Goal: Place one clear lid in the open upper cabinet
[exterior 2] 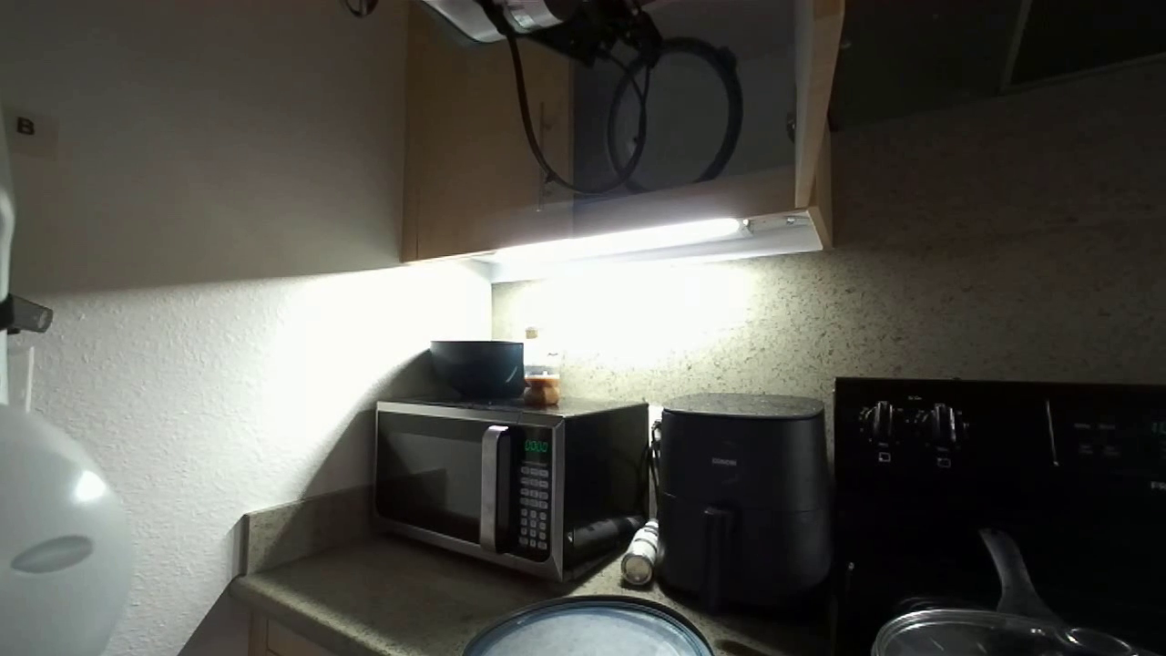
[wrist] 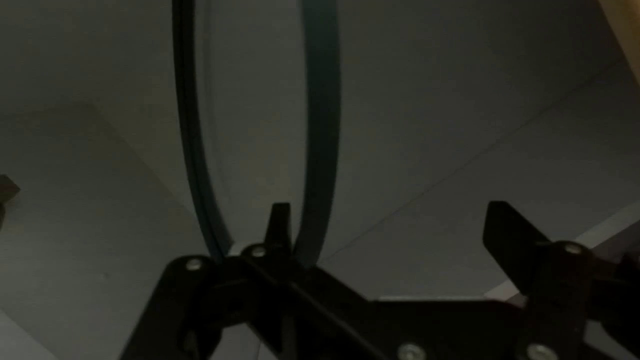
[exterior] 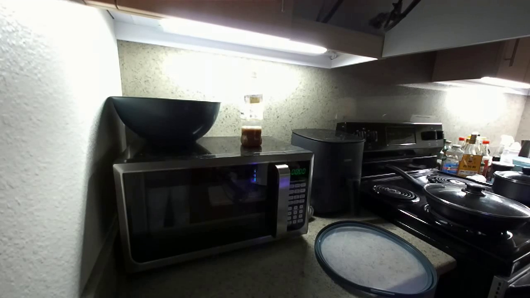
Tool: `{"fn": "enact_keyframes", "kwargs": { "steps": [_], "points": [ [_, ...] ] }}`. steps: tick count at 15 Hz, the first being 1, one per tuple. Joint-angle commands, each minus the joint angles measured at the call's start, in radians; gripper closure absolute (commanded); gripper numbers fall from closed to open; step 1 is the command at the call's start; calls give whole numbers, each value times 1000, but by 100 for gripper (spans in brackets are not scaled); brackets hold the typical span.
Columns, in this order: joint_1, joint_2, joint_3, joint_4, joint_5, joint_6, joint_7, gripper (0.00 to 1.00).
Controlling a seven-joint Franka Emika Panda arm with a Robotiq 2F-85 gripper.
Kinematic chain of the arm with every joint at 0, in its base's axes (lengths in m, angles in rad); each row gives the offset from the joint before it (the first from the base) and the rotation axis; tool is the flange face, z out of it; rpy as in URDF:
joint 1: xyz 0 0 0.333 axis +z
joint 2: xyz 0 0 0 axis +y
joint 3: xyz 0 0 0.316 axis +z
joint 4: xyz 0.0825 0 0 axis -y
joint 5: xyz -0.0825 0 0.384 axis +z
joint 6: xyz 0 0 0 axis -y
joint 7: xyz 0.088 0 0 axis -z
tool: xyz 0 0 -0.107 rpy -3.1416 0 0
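- tool: jaws wide, one edge of the lid's rim between them (wrist view).
- clear lid: just beside the jaw at picture left, one rim edge inside the gap; seen near edge-on, long axis up the picture, away from the tool. touching that jaw? cannot tell.
- upper cabinet: that lid inside, roughly upright in an exterior view. judged not done yet; next, likely close the jaws on the rim.
- bench: well below; another clear lid there, both exterior views.

Microwave: faced by both exterior views, from below the upper cabinet.
Cabinet interior: wrist view, close up.
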Motion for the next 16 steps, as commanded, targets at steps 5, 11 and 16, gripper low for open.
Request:
{"fn": "enact_keyframes", "kwargs": {
  "steps": [5, 11, 16],
  "points": [
    [-43, -22, 10, -23, -44, -20, 99, 59],
    [-62, -18, 17, -17, -110, -26, 152, 99],
    [-61, -15, 15, -12, -156, -33, 176, 100]
  ]
}}
